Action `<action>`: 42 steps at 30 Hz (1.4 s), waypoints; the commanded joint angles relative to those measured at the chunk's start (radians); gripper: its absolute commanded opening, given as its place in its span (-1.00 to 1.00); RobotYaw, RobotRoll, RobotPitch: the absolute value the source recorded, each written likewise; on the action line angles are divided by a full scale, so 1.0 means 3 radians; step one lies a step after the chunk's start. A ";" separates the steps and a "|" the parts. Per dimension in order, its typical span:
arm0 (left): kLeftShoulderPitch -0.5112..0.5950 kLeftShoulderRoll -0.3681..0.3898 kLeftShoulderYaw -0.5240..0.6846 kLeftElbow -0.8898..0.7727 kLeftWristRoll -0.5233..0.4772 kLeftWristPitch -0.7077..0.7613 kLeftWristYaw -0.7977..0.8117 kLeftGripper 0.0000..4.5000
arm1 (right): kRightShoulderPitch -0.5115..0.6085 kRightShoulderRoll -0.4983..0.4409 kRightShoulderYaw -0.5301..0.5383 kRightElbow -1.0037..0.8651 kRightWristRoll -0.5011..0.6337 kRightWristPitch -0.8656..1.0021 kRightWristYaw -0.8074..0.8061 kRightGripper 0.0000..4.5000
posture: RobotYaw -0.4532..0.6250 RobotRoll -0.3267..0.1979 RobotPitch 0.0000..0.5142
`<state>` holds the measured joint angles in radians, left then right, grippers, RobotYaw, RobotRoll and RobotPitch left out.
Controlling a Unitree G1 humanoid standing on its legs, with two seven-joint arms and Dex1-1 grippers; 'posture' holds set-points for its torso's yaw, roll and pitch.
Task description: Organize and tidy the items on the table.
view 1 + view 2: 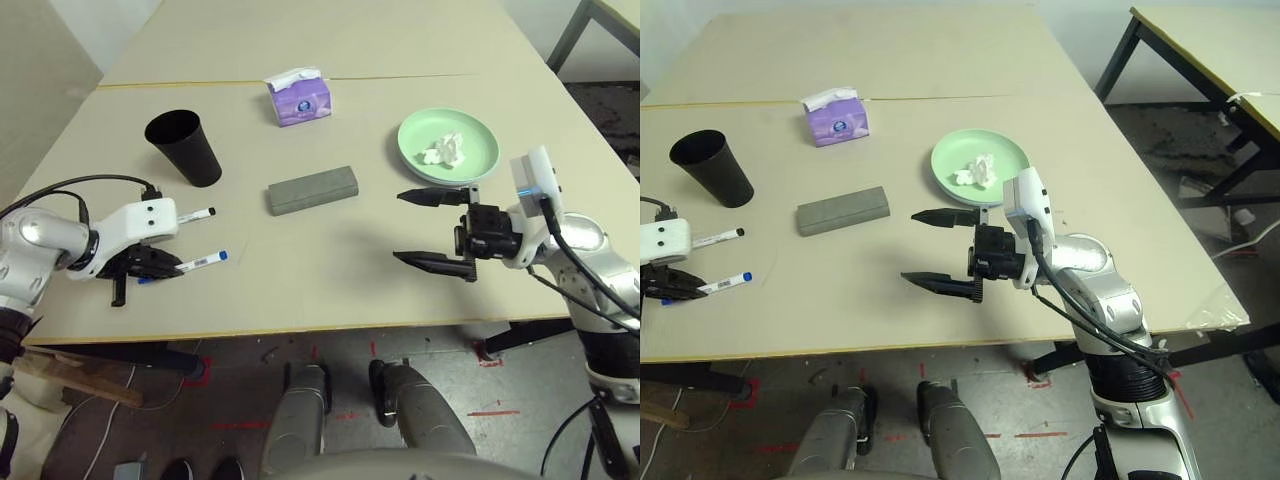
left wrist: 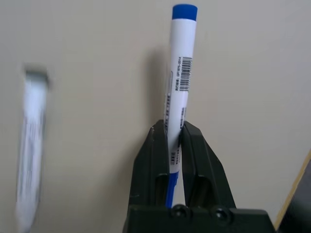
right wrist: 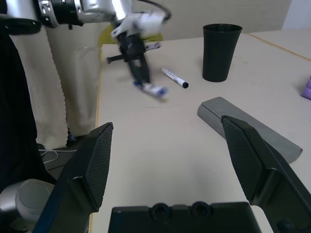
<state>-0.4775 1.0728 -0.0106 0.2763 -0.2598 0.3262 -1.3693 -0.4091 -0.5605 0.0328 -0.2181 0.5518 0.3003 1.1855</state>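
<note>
Bright, diffuse indoor light, soft shadow beside the blue-capped marker (image 2: 181, 73), other marker (image 2: 31, 145) blurred, left gripper (image 3: 138, 68) blurred

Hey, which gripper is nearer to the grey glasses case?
Right, it seems. The right gripper hangs open just beyond the grey case's right end; the left gripper is farther off to its left, gripping the blue-capped marker.

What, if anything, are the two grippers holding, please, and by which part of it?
The left gripper holds the blue-capped marker around its white barrel, near the end away from the blue cap. The right gripper is open and holds nothing.
</note>
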 commanded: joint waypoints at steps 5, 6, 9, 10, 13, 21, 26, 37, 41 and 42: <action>-0.0675 -0.0333 0.0890 -0.0194 -0.1026 0.1125 0.0467 -0.89 | -0.0003 0.0011 0.0101 0.0088 -0.0031 -0.0032 0.0033 1.00 | -0.18 0.25 -0.23; -0.0743 -0.0382 0.1007 -0.0194 -0.1127 0.1213 0.0575 -0.89 | -0.0008 0.0009 0.0102 0.0094 -0.0029 -0.0033 0.0036 1.00 | -0.17 0.25 -0.23; -0.0984 -0.0499 0.1341 -0.0129 -0.1358 0.1373 0.0930 -0.89 | -0.0036 0.0007 0.0103 0.0134 -0.0032 -0.0040 0.0046 1.00 | -0.17 0.25 -0.23; -0.1038 -0.0512 0.1401 -0.0086 -0.1364 0.1358 0.1024 -0.89 | -0.0047 0.0008 0.0102 0.0148 -0.0033 -0.0042 0.0049 1.00 | -0.17 0.25 -0.23; -0.1090 -0.0513 0.1512 0.0111 -0.1267 0.1168 0.1267 -0.89 | -0.0066 0.0010 0.0097 0.0160 -0.0034 -0.0041 0.0044 1.00 | -0.15 0.25 -0.25; -0.1126 -0.0565 0.1432 0.0954 -0.0691 0.0151 0.1804 -0.89 | -0.0070 0.0018 0.0085 0.0147 -0.0024 -0.0016 0.0009 1.00 | -0.15 0.25 -0.27; -0.1289 -0.0659 0.1189 0.1583 -0.0298 -0.0429 0.1958 -0.89 | -0.0071 0.0019 0.0071 0.0128 -0.0010 0.0011 -0.0037 1.00 | -0.17 0.25 -0.25; -0.1776 -0.0881 0.1000 0.2600 0.0024 -0.1107 0.2030 -0.89 | 0.0036 0.0001 0.0062 -0.0016 0.0013 0.0059 -0.0159 1.00 | -0.25 0.25 -0.20; -0.1791 -0.0923 0.1017 0.2733 0.0035 -0.1215 0.2051 -0.89 | 0.0064 -0.0017 0.0052 -0.0033 0.0009 0.0069 -0.0179 1.00 | -0.25 0.25 -0.18; -0.1779 -0.0936 0.1021 0.2753 0.0032 -0.1238 0.2057 -0.89 | 0.0067 -0.0020 0.0051 -0.0029 0.0009 0.0067 -0.0181 1.00 | -0.25 0.25 -0.17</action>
<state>-1.0090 0.7956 0.2937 1.0786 -0.2652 -0.0262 -0.7564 -0.4014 -0.5601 0.0529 -0.2105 0.5507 0.3126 1.1330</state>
